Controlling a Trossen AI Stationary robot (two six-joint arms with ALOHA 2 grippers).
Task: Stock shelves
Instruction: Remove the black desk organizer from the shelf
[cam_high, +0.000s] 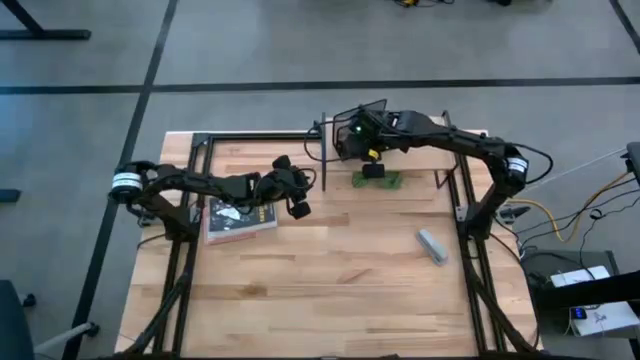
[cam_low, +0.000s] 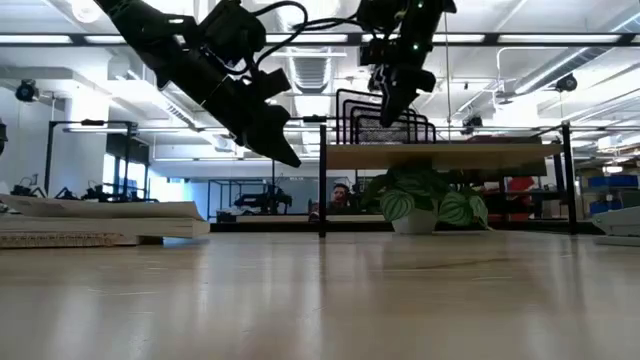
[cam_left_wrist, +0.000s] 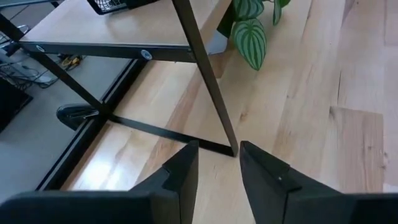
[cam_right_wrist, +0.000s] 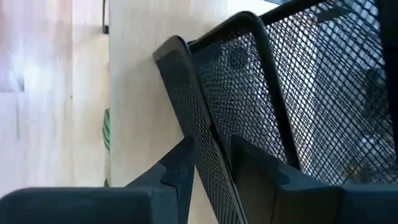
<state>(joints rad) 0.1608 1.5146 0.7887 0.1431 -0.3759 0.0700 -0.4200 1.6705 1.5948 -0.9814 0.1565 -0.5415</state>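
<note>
While I watch the high view, the table (cam_high: 330, 290) fills the lower middle of the frame, and the shelf (cam_high: 410, 160) sits along its upper edge, right of centre, long axis running left to right across the picture. In the low view I see the shelf board (cam_low: 445, 155) level on thin black legs, a leafy plant (cam_low: 425, 200) beneath it and a black mesh rack (cam_low: 385, 120) on top.

My right gripper (cam_right_wrist: 211, 162) is at the upper middle of the high view, above the shelf's left end; its jaws are still apart around a thin mesh panel of the rack, one finger each side.

My left gripper (cam_left_wrist: 217, 165) hangs at centre-left in the high view, off the table, facing the shelf's left leg (cam_left_wrist: 205, 74). Its jaws stand slightly apart, holding nothing.

A book (cam_high: 240, 220) lies flat at left, a small grey object (cam_high: 432, 245) at right.
</note>
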